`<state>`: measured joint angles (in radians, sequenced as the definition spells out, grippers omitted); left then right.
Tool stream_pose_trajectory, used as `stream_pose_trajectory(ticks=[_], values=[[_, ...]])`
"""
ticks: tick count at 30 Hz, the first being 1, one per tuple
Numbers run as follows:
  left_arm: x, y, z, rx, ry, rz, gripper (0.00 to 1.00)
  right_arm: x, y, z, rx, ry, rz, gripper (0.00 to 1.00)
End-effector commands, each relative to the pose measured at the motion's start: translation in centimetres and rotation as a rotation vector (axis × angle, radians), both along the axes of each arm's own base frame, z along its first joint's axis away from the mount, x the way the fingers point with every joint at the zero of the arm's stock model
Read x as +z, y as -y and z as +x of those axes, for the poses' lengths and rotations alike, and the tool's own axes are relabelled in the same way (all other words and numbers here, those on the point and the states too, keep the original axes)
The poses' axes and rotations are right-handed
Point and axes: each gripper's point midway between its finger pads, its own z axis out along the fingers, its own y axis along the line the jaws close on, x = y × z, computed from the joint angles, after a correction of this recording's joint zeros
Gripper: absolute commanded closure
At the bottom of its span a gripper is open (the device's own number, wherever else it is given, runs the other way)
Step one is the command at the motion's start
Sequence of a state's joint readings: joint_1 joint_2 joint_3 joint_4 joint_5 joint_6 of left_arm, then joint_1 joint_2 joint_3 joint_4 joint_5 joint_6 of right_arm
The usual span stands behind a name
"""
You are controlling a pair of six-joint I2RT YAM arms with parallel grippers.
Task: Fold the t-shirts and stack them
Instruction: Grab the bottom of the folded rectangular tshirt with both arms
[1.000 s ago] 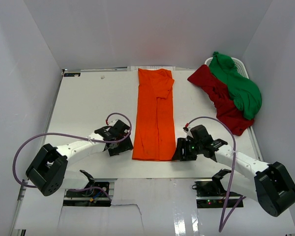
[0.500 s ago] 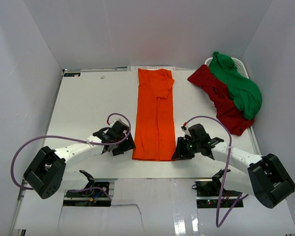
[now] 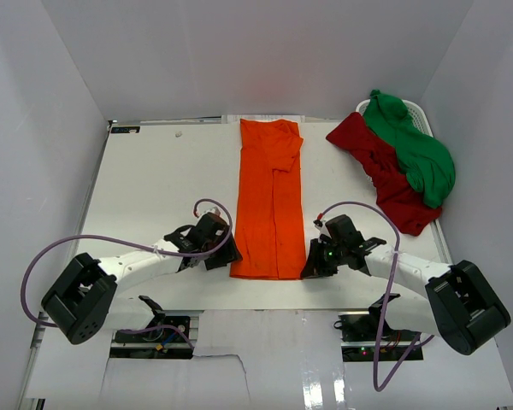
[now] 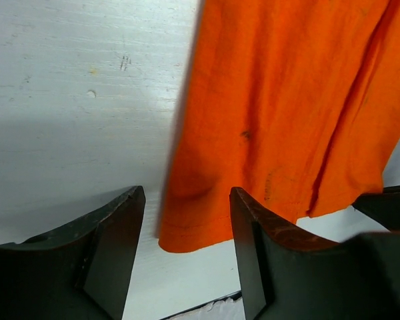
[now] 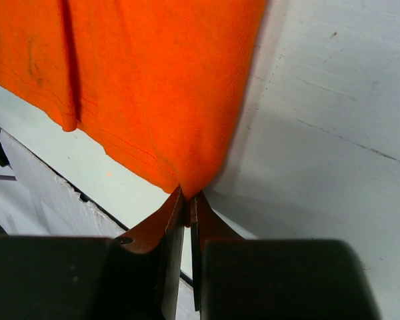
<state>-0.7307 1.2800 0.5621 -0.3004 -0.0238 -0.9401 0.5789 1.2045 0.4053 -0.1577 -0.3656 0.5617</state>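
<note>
From above, the bright orange cotton t-shirt [image 3: 269, 201] lies as a long strip mid white table [image 3: 154, 171], open surface along both edges. Left wrist: left tool [image 4: 187, 200] gapes around its near-left corner. Right wrist: right tool [image 5: 189, 197] pinches the near-right corner.

One shirt [image 3: 271, 201] at table [image 3: 154, 171] centre, other shirts [image 3: 419, 154] far right (over basket [image 3: 421, 113])

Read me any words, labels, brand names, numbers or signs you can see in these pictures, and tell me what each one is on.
No text can be read in any view.
The orange t-shirt, dark red t-shirt and green t-shirt: plain, no print or tag showing.
The small dark strip at the far left corner of the table: possibly a label, too small to read.
</note>
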Motion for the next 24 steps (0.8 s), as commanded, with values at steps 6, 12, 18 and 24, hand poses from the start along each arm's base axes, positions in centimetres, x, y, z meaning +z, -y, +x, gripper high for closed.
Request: stream_pose_trajectory(ticks=[6,12,18,24], values=[[-1.9,-0.4,-3.0,-0.059,-0.079,0.012,0.41,0.0,0.1,0.6,0.007,0.018,-0.036,0.9],[-3.1,-0.9,-4.1,-0.066,-0.124,0.036,0.55,-0.1,0.1,0.6,0.008,0.015,-0.04,0.9],[-3.4,-1.4,-4.7,-0.067,-0.139,0.054,0.55,-0.1,0.1,0.6,0.008,0.016,-0.04,0.9],[-3.7,-1.9,-5.5,-0.07,-0.16,0.069,0.53,0.0,0.1,0.7,0.006,0.016,-0.041,0.89]])
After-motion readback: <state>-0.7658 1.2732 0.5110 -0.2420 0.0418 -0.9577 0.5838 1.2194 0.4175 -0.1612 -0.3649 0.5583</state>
